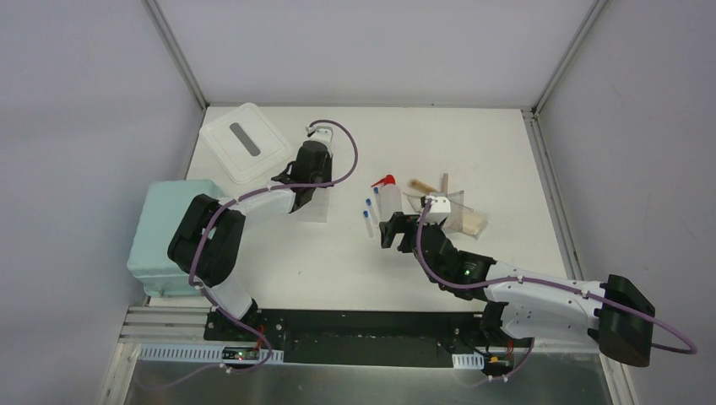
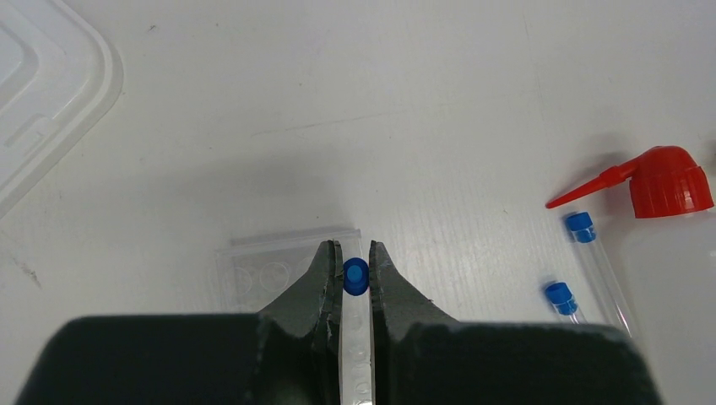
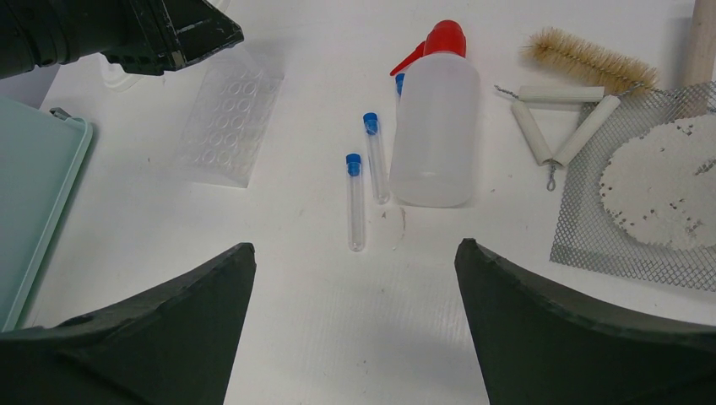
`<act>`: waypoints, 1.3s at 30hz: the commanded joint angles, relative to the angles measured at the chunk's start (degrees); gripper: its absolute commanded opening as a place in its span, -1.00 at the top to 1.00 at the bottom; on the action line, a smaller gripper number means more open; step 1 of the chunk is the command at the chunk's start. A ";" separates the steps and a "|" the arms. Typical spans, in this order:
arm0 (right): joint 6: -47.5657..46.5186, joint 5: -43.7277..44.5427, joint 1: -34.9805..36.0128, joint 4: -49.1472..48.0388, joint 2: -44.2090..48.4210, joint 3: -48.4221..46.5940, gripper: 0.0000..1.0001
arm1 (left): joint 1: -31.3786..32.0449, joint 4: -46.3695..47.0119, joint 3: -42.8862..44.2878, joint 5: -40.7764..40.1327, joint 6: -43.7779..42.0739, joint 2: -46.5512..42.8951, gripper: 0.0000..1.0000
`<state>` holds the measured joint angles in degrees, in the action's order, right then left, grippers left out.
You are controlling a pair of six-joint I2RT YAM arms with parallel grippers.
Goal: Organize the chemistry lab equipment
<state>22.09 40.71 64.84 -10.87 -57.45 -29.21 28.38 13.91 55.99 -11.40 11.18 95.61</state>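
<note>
White tabletop (image 1: pixel 355 270), grey enclosure walls, two arms at the near edge. Item one: small clear blue-capped tube (image 2: pixel 355 277), pinched between the pressed-in fingers of the left gripper (image 2: pixel 353 250). Its long axis points away from the wrist camera, cap at the near end; whether it hangs plumb cannot be told. Item two: clear rectangular tube rack (image 2: pixel 270 274), flat on the table, directly under the left tips and reaching out to their left, rows of round wells facing up. Judged relation for the coming move: the held tube's closed end must line up over one well, and the rack's open wells lie mostly left of the jaws, but letting the tube go where it is seems likely. Item three: right gripper (image 3: pixel 355 251), jaws spread wide and holding nothing. Two loose blue-capped tubes (image 3: pixel 355 202) lie dead ahead of them, just beside a white squeeze bottle with red spout (image 3: pixel 435 126). Their long axes point away from the jaws, caps at the far end. The right arm is nearer to these, the left arm to the rack.
</note>
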 commanded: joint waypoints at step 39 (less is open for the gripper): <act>7.15 -15.43 -4.68 27.26 -30.13 -31.11 -0.19 | -17.58 -36.53 -1.17 27.20 16.13 -28.68 -0.91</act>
<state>28.23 30.37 61.30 9.96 -80.66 -53.65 15.27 -14.90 55.90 2.81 25.02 71.53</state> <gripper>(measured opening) 0.633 0.954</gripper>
